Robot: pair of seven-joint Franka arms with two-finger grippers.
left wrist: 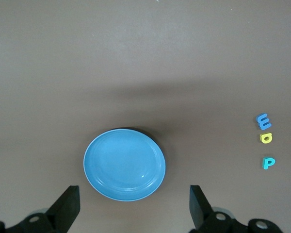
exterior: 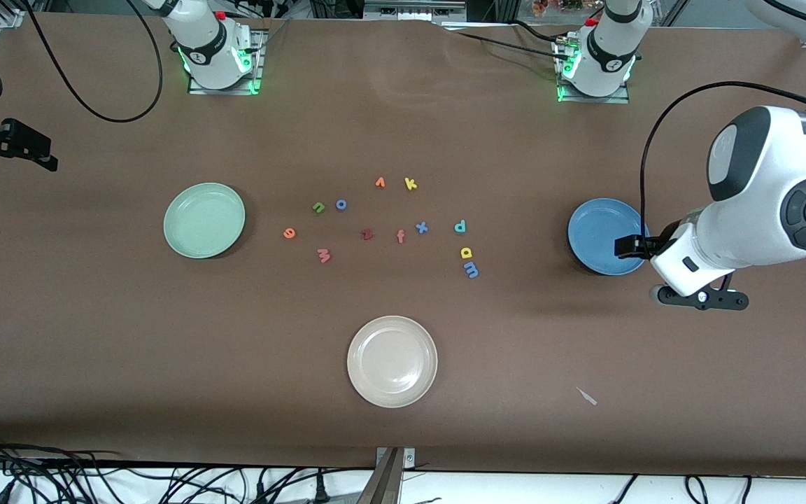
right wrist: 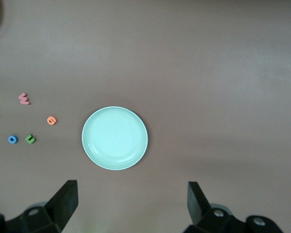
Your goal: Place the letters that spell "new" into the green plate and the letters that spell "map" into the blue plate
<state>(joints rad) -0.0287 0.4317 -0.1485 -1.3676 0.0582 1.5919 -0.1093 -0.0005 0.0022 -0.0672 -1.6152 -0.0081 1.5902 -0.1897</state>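
The green plate [exterior: 204, 220] [right wrist: 115, 138] lies toward the right arm's end, the blue plate [exterior: 606, 236] [left wrist: 124, 165] toward the left arm's end. Between them lie the green n [exterior: 318, 207], orange e [exterior: 289, 233], pink w [exterior: 323, 255], teal p [exterior: 460, 226], yellow a [exterior: 467, 253] and blue m [exterior: 471, 269]. My left gripper [left wrist: 134, 208] hangs open and empty high over the blue plate's edge. High up by the green plate, my right gripper [right wrist: 131, 208] is open and empty too.
A cream-white plate [exterior: 392, 361] sits nearest the front camera. Other letters lie among the task's: blue o [exterior: 341, 204], blue x [exterior: 421, 227], dark red z [exterior: 366, 234], salmon f [exterior: 400, 236], yellow k [exterior: 411, 184] and an orange one [exterior: 380, 183].
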